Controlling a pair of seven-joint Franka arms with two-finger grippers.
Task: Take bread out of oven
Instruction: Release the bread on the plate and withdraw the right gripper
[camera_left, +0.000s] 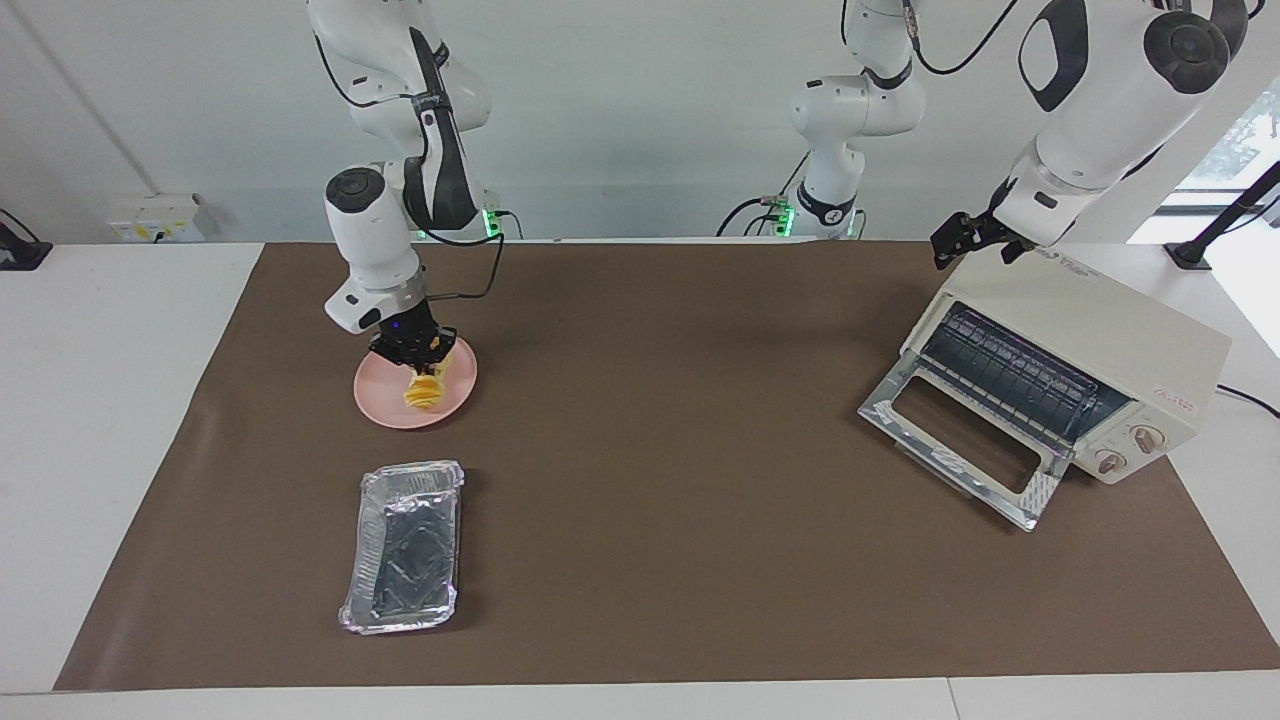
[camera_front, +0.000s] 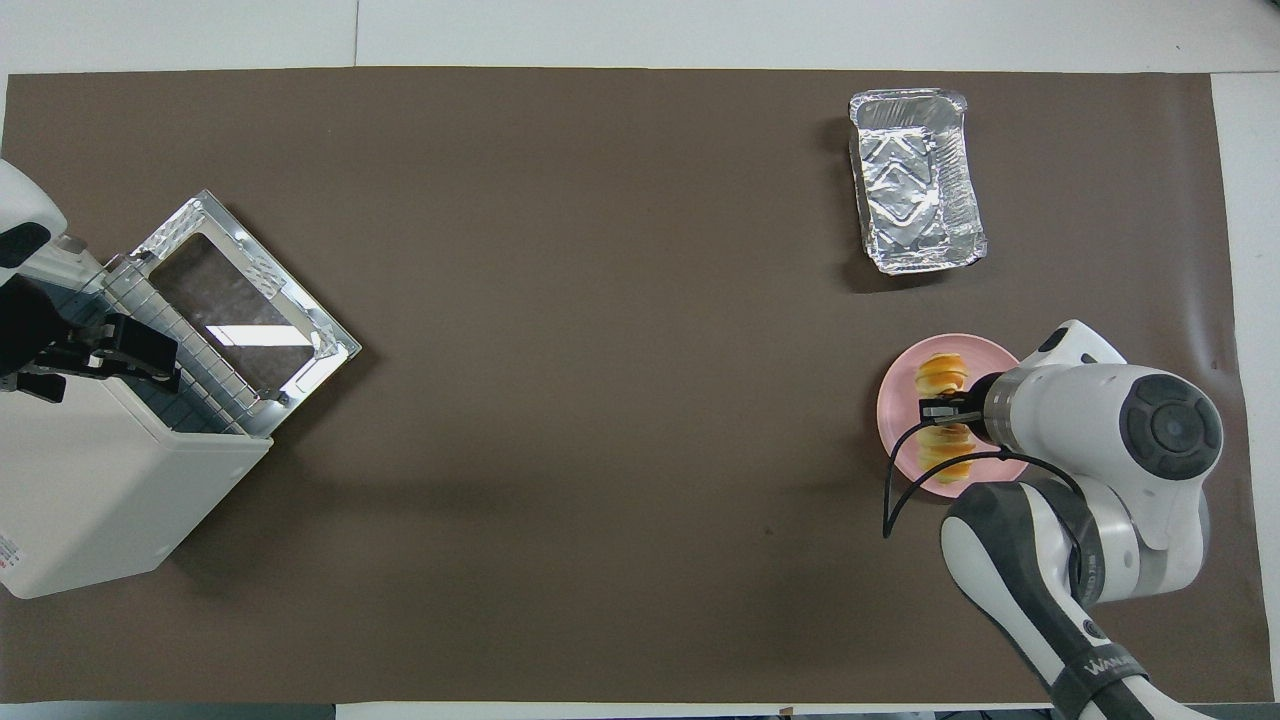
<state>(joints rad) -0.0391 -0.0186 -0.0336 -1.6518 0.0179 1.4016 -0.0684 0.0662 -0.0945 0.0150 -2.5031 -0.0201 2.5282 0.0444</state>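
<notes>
You will find the right gripper (camera_left: 424, 352) over the pink plate (camera_left: 378, 400), its fingers pinched on the middle of the bread (camera_left: 424, 390). The loaf lies level in the grip, down at the plate; whether it touches the plate cannot be told. In the overhead view the bread (camera_front: 945, 415) lies across the plate (camera_front: 898, 385), with the right gripper (camera_front: 940, 410) covering its middle.

Note the foil tray (camera_left: 404, 548) on the brown mat, farther from the robots than the plate and apart from it.

Locate the oven (camera_left: 1075, 360) at the left arm's end of the table. Its drop door (camera_left: 960, 440) is folded down and the wire rack (camera_left: 1010, 372) is bare. The left gripper (camera_left: 962, 240) waits over the oven's top corner, fingers spread wide.
</notes>
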